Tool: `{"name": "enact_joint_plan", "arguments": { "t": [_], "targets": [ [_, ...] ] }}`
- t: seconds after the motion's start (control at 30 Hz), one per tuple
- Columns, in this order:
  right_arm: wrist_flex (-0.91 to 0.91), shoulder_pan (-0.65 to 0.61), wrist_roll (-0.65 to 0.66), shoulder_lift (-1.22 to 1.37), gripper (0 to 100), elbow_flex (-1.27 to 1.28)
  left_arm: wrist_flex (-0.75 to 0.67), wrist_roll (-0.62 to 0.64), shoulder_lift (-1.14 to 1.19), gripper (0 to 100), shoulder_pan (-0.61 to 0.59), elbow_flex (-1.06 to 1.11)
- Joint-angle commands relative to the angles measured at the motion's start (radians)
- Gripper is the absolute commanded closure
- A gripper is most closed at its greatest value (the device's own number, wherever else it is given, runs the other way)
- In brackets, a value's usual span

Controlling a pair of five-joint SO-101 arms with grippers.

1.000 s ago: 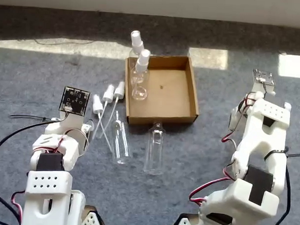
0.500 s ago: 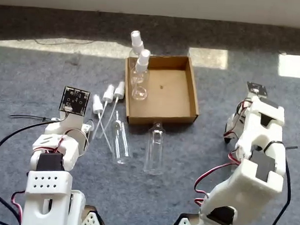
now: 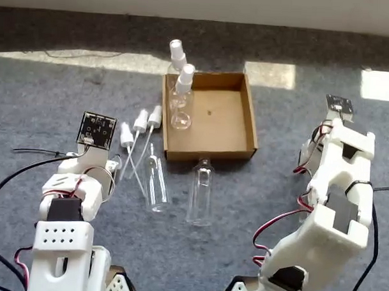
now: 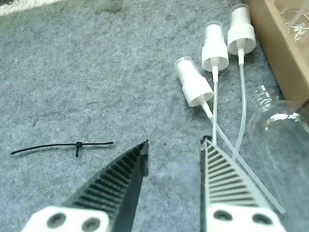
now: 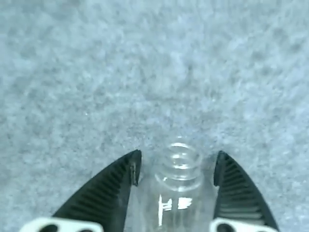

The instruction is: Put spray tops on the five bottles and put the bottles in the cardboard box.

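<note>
Bottle (image 5: 179, 179) sits clamped between right fingers (image 5: 113, 186), carpet (image 5: 145, 72) beyond.

Shallow brown cardboard box (image 3: 211, 117) upper centre, two capped clear plastic bottles (image 3: 181, 110) at its left side. Below it lie two uncapped bottles (image 3: 201, 190); left, three white spray tops (image 3: 139, 123). The right gripper (image 5: 176, 159) clasps another uncapped bottle (image 5: 179, 198).

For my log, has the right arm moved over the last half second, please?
Yes: the right arm has dropped slightly toward the carpet, barely shifting sideways.

Brown box (image 3: 210, 154), white spray tops (image 4: 215, 46), clear bottle (image 5: 179, 193), grey carpet (image 3: 55, 96).
</note>
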Motion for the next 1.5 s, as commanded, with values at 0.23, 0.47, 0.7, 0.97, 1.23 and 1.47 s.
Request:
{"name": "enact_joint_plan", "arguments": {
  "t": [0.23,0.47,0.7,0.97,1.23,1.47],
  "targets": [
    [0.039,0.076,0.052,-0.013,86.0,-0.054,-0.014,-0.003,-0.012,83,0.018,-0.004],
    [0.104,0.048,0.063,-0.12,98.6,-0.122,-0.014,-0.003,-0.01,83,0.016,-0.004],
    [0.027,0.012,0.064,-0.156,98.2,-0.165,-0.014,-0.003,-0.01,83,0.018,-0.004],
    [-0.019,-0.007,0.058,-0.097,87.6,-0.231,-0.014,-0.003,-0.01,83,0.018,-0.004],
    [-0.016,-0.008,0.058,-0.091,81.4,-0.229,-0.014,-0.003,-0.01,83,0.018,-0.004],
    [0.124,-0.036,0.057,-0.061,81.2,-0.343,-0.014,-0.003,-0.008,83,0.018,-0.004]
  ]
}}
